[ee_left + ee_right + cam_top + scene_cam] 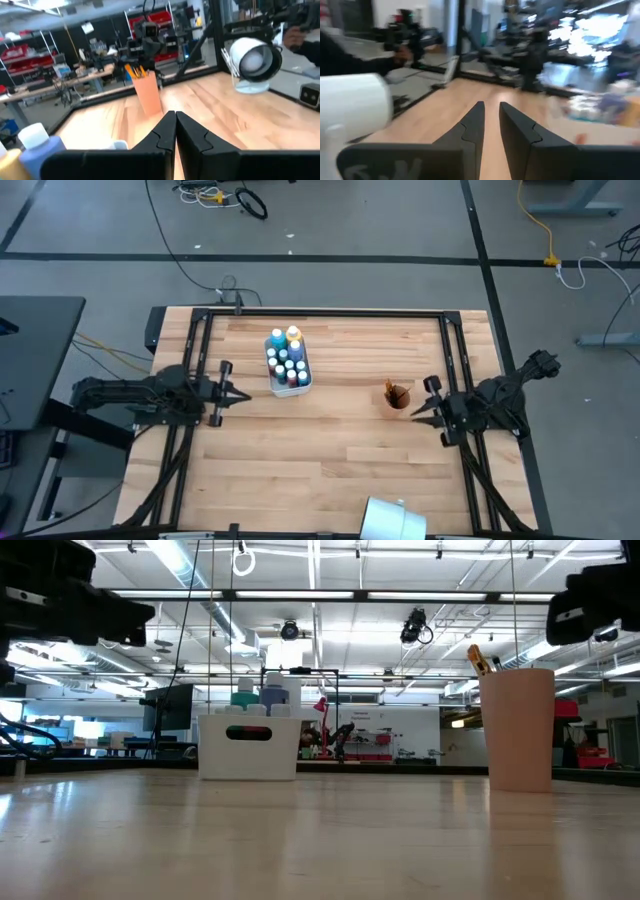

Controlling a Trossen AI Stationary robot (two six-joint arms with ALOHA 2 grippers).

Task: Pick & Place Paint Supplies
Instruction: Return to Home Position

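Clock bearings taken on the overhead view, twelve toward the table's far edge.

Paint bottles: packed upright in a white bin, about eleven o'clock from table centre. Probably light, rigid plastic with smooth, slippery sides. Best pinched squarely across the body just under the cap, so as not to tip the neighbours.

Brushes: standing in an orange cup at about two o'clock from centre, ends poking above the rim. Thin, stiff and very light, so apt to pivot in a grip; best taken mid-shaft, across the handle. Cup itself likely light and easy to knock over.

Left gripper: clenched, fingertips touching, empty. Bin near, at two o'clock, clearly apart. Right gripper: fingers parted by a narrow gap, nothing between. Cup just beside, at eleven o'clock, not touching.

Every supply in view already contained; sorting judged complete.
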